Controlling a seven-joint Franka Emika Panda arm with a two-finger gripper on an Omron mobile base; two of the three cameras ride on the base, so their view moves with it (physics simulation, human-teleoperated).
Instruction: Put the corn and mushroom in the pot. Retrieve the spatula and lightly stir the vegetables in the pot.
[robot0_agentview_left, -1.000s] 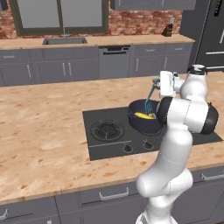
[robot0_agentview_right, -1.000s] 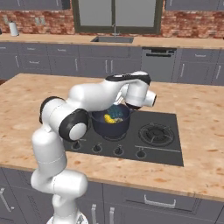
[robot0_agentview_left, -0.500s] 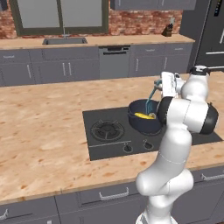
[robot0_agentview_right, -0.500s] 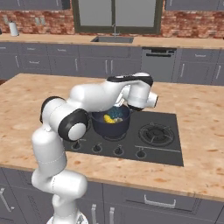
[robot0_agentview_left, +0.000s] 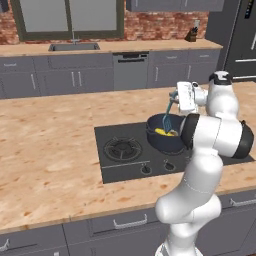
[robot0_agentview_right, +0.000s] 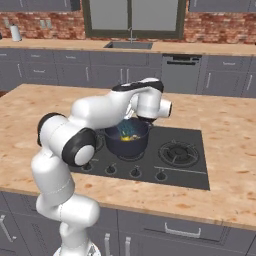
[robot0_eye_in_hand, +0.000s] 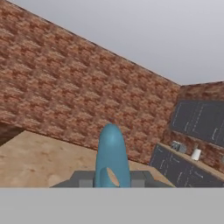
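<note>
1. The task looked well along: the corn (robot0_agentview_left: 163, 131) already lay inside the pot (robot0_agentview_left: 161, 141), and the spatula (robot0_agentview_left: 169, 111) had been fetched and was reaching down into it, so by my reading the stirring step was in hand
2. The mushroom could be made out as a small brownish-grey lump; it sat in the pot beside the corn
3. The gripper (robot0_agentview_left: 176, 96) was closed tight around the teal handle, which the hand view showed standing up between the fingertips, its rounded end with a hanging hole toward the camera
4. The pot sat on the dark stovetop (robot0_agentview_left: 130, 160) set in the wooden island counter (robot0_agentview_left: 45, 150), on the burner nearer the arm; the other burner (robot0_agentview_right: 176, 150) carried nothing
5. In the right base view the slotted head showed as a teal streak over yellow inside the pot's rim
6. What seemed left was a light stir, then letting go
</note>
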